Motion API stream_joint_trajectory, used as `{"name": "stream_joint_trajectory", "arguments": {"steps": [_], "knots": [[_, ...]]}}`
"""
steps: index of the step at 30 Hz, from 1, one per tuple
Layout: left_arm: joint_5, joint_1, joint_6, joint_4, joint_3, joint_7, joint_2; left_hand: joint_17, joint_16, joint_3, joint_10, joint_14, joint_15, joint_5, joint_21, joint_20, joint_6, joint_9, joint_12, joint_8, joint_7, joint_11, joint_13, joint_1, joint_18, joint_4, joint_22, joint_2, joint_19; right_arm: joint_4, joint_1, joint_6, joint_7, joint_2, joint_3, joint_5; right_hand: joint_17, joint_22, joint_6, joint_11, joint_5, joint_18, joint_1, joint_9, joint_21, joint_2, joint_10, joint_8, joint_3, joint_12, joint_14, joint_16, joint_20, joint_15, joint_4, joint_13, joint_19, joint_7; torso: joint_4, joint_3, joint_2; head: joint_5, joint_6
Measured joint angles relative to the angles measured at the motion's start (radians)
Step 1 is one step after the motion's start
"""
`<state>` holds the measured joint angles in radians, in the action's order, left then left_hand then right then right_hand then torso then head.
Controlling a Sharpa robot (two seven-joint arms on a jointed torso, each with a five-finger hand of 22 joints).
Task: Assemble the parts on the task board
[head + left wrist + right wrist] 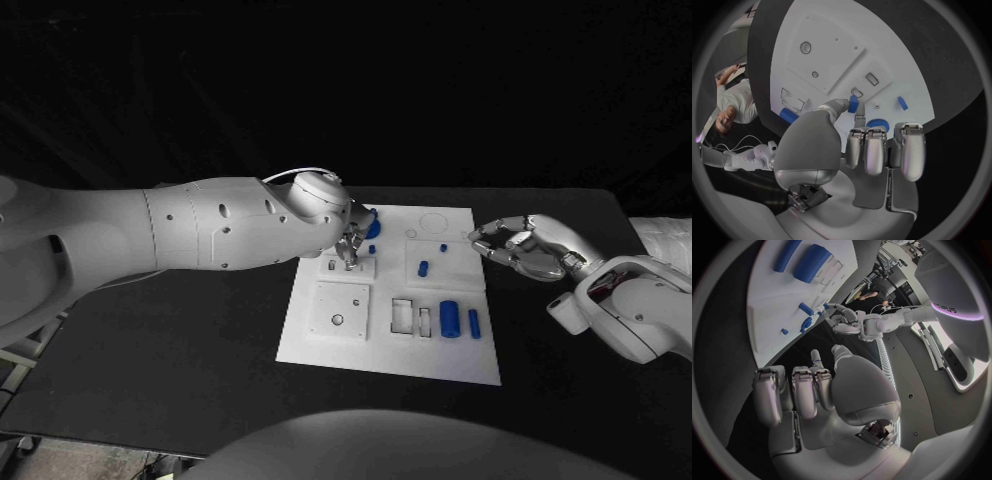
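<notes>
Head view, left to right: left hand over board far-left area, pinching small blue part between fingertips; blue gear just beside. Board mid-table, white. Loose blue parts near right edge: cylinder, bar. Right hand off board's right edge, curled, grasping nothing.

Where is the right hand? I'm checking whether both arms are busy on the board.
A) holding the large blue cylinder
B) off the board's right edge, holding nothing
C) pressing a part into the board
B: the right hand hovers over black table beside the task board, fingers curled, nothing in them.
</notes>
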<state>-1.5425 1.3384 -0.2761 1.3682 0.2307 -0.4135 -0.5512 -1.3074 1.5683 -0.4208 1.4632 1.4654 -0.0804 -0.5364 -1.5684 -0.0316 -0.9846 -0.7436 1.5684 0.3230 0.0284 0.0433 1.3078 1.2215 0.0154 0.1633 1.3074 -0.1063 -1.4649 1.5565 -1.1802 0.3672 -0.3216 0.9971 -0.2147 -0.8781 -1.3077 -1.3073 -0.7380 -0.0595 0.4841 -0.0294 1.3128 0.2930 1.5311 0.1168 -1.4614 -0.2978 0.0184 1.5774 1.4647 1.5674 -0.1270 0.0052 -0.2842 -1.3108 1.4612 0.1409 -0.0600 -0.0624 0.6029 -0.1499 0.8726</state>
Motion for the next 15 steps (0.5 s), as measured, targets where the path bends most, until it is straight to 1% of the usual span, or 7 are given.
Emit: {"name": "stream_joint_trajectory", "arguments": {"steps": [3,5,6,7,8,15], "knots": [[0.050,0.001,0.016,0.012,0.000,-0.039,-0.007,0.000,0.000,0.006,0.000,0.000,0.000,0.000,0.000,0.000,-0.003,0.000,0.000,0.001,0.003,0.000,0.000,-0.004,0.000,0.006,0.000,0.003,0.000,0.000,0.000,0.000,0.000,-0.002,0.000,0.000,0.000,0.000,0.000,0.000,0.000,0.000,0.008,0.000,0.000,-0.003,0.000,0.000,0.006,-0.003,0.000,0.000,0.000,0.000,0.000,0.000,0.000,0.000,-0.0003,0.0004,0.000,-0.001,0.000],[0.078,0.001,0.023,0.019,0.000,-0.063,-0.010,0.000,0.000,0.012,0.000,0.000,0.000,-0.001,0.000,0.000,-0.004,0.000,0.000,0.025,0.003,0.000,0.000,-0.018,0.000,0.012,0.000,0.004,0.000,0.000,0.000,0.000,0.000,-0.002,0.000,0.000,0.000,0.000,0.000,0.000,0.000,0.000,0.010,0.001,0.000,-0.005,0.000,0.000,0.008,-0.003,0.000,0.000,0.000,0.000,0.003,0.001,0.000,0.000,-0.0003,0.0004,0.001,-0.003,0.000],[0.096,0.001,0.028,0.023,0.000,-0.079,-0.012,0.000,0.000,0.016,0.000,0.000,0.000,-0.001,0.000,0.000,-0.004,0.000,0.000,0.027,0.003,0.000,0.000,-0.020,0.000,0.016,0.000,0.004,0.000,0.000,0.000,0.000,0.001,-0.003,0.000,0.000,0.000,-0.001,0.000,0.000,0.000,0.000,0.010,0.001,0.000,-0.005,0.000,0.000,0.008,-0.003,0.000,0.000,0.000,0.000,0.003,0.001,0.000,0.000,-0.0005,0.0004,0.001,-0.004,0.000],[0.110,0.002,0.031,0.025,0.000,-0.090,-0.012,0.000,0.000,0.019,0.000,0.000,0.000,-0.001,0.000,0.000,-0.004,0.000,0.000,0.041,0.003,0.000,0.000,-0.028,0.000,0.019,0.000,0.003,0.000,0.000,0.000,0.000,0.001,-0.003,0.000,0.000,0.000,-0.001,0.000,0.000,0.000,0.000,0.010,0.001,0.000,-0.005,0.000,0.000,0.008,-0.003,0.000,0.000,0.000,0.000,0.003,0.001,0.000,0.000,-0.0006,0.0004,0.001,-0.004,0.000],[0.124,0.002,0.033,0.026,0.000,-0.102,-0.013,0.000,0.000,0.021,0.000,0.000,0.000,-0.001,0.000,0.000,-0.004,0.000,0.000,0.047,0.003,0.000,0.000,-0.029,0.000,0.021,0.000,0.002,0.000,0.000,0.000,0.000,0.001,-0.004,0.000,0.000,0.000,-0.001,0.000,0.000,0.000,0.000,0.010,0.001,0.000,-0.005,0.000,0.000,0.008,-0.003,0.000,0.000,0.002,0.000,0.003,0.001,0.002,0.000,-0.0008,0.0003,0.001,-0.005,0.000],[0.222,0.003,0.054,0.021,0.001,-0.173,-0.012,0.000,0.000,0.025,0.000,0.000,0.000,-0.018,0.000,0.000,-0.007,-0.001,0.000,0.052,0.007,0.000,0.000,-0.045,0.000,0.025,0.000,0.013,0.000,-0.002,0.000,0.000,0.003,-0.008,0.000,0.000,0.000,-0.001,0.000,0.000,0.000,0.000,0.010,0.001,-0.004,-0.005,0.000,0.000,0.014,-0.003,0.000,0.000,0.004,0.000,0.003,0.001,0.004,0.000,-0.0009,-0.0003,0.000,-0.009,0.000]]}}
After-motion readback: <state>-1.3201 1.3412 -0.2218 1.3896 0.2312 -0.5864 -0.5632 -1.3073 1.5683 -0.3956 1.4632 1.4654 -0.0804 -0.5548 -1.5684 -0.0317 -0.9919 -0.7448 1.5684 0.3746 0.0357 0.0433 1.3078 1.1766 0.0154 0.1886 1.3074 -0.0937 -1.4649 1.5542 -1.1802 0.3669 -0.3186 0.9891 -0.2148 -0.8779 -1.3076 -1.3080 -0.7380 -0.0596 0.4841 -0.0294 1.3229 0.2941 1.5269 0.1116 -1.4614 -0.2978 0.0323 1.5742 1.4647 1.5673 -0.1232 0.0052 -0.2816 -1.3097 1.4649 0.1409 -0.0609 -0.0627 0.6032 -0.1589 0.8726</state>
